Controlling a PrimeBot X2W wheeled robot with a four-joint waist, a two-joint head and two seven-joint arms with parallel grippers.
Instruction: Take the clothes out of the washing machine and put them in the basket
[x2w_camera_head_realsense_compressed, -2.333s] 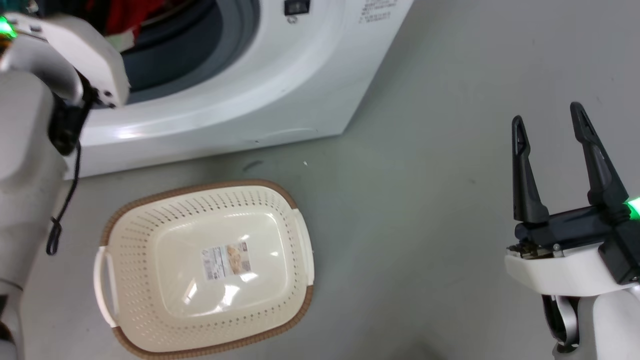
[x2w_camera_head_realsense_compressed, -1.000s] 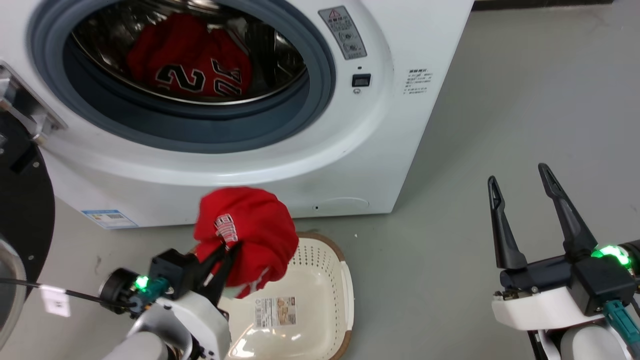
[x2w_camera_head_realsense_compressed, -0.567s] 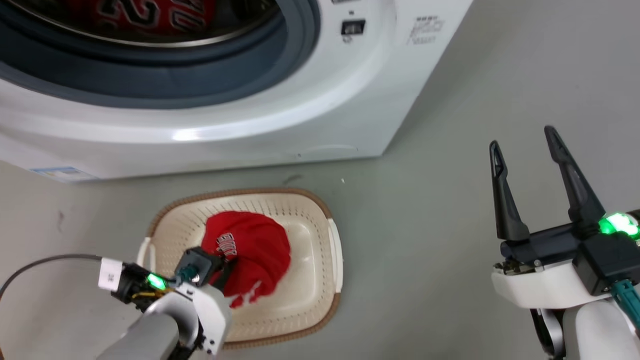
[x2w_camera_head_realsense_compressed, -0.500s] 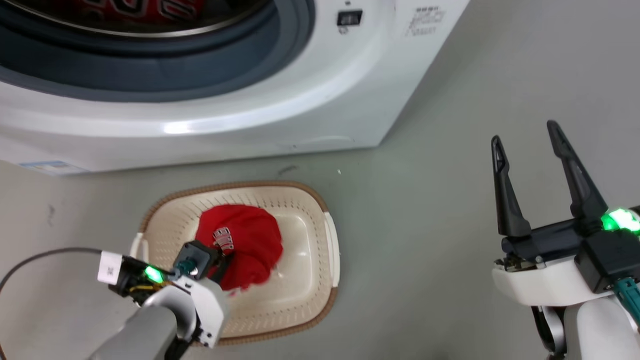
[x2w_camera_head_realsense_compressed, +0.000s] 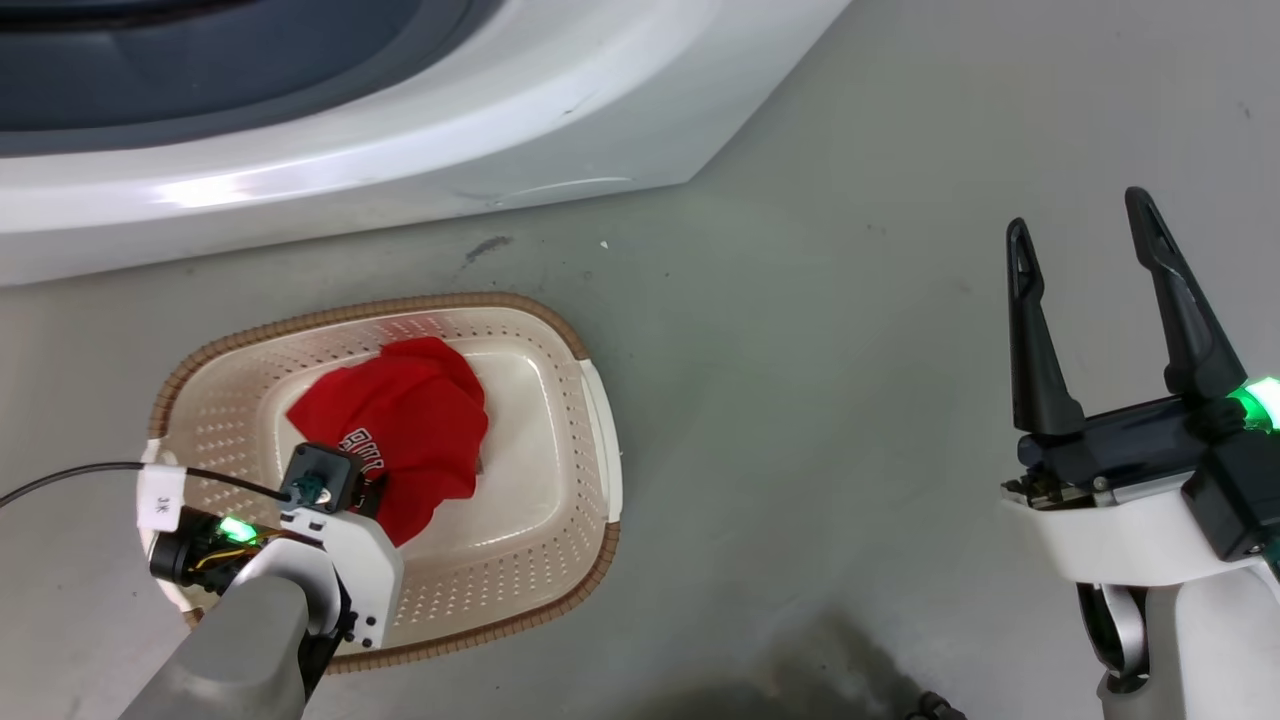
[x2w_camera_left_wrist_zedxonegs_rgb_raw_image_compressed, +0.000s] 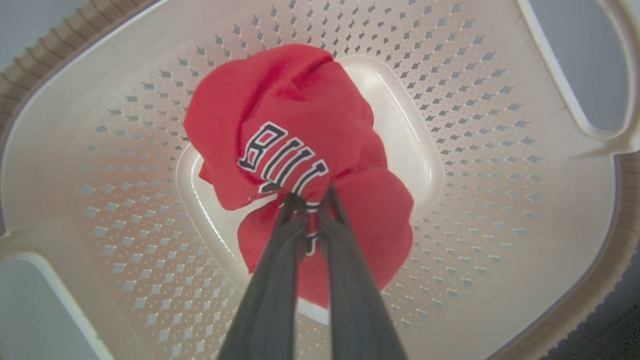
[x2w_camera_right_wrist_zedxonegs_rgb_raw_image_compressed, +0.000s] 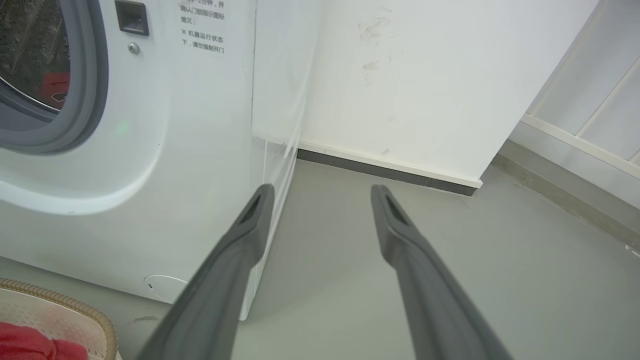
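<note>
A red garment (x2w_camera_head_realsense_compressed: 405, 425) with black-and-white lettering lies bunched in the cream basket (x2w_camera_head_realsense_compressed: 560, 330), touching its bottom. My left gripper (x2w_camera_left_wrist_zedxonegs_rgb_raw_image_compressed: 310, 197) is shut on the red garment (x2w_camera_left_wrist_zedxonegs_rgb_raw_image_compressed: 280, 120) at its lettered fold, fingers nearly together, seen from above inside the basket (x2w_camera_left_wrist_zedxonegs_rgb_raw_image_compressed: 500, 75). In the head view the left gripper (x2w_camera_head_realsense_compressed: 372, 485) hangs over the basket's near left part. The washing machine (x2w_camera_head_realsense_compressed: 400, 160) stands behind, its grey door ring at the top edge. More red cloth (x2w_camera_right_wrist_zedxonegs_rgb_raw_image_compressed: 55, 87) shows in the drum of the washing machine (x2w_camera_right_wrist_zedxonegs_rgb_raw_image_compressed: 175, 125). My right gripper (x2w_camera_head_realsense_compressed: 1085, 225) stands open over bare floor, also seen as the right gripper (x2w_camera_right_wrist_zedxonegs_rgb_raw_image_compressed: 320, 192).
Grey floor (x2w_camera_head_realsense_compressed: 800, 400) spreads to the right of the basket. A white wall with a dark skirting (x2w_camera_right_wrist_zedxonegs_rgb_raw_image_compressed: 390, 172) runs behind the machine's right side. A black cable with a white tag (x2w_camera_head_realsense_compressed: 160, 497) trails from my left wrist over the basket's left rim.
My left gripper has lowered the red garment from in front of the machine into the basket, where it now rests. The head camera tilted down. The right gripper stayed open.
</note>
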